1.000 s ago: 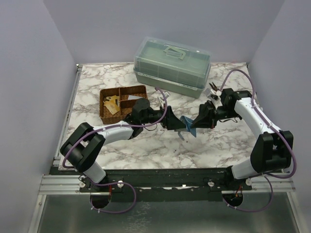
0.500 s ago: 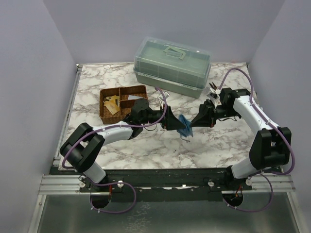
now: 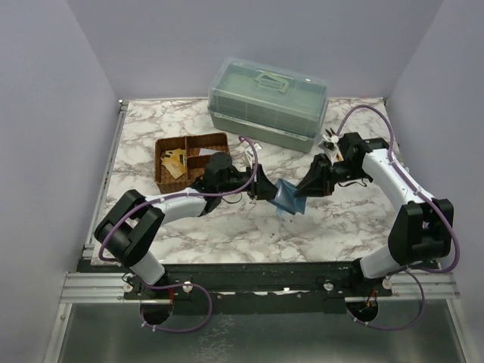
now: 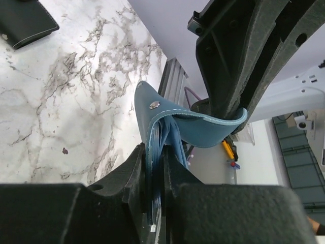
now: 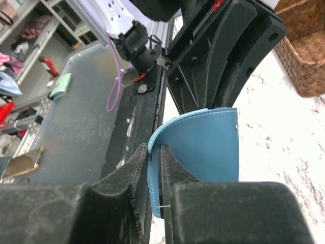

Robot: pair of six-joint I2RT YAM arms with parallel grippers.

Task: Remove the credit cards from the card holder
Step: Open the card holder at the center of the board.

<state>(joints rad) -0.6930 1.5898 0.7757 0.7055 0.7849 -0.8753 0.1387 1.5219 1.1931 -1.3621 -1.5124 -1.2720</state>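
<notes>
You are at the opening step. Over the near middle of the marble table (image 3: 227, 227), the card holder (image 3: 287, 196) hangs in the air between your two arms. The left gripper (image 4: 156, 158) is clamped on one flap of it, fingers pinched tight. The right gripper (image 5: 154, 152) is pinched on the edge of the other flap. The teal leather curves between them, and its snap stud (image 4: 155, 104) faces the left wrist camera. The lighter inner pockets show only as a narrow stack, and no tan edge shows in them from either wrist view.

I judge that the next move calls for spreading the flaps wider. One gripper can then let go and reach into a pocket while the other steadies the holder.

Beyond, the wicker basket (image 3: 161, 178) holds tan flat pieces in its left compartment, probably credit cards (image 3: 175, 162). Farthest back stands the green plastic case (image 3: 268, 103).
</notes>
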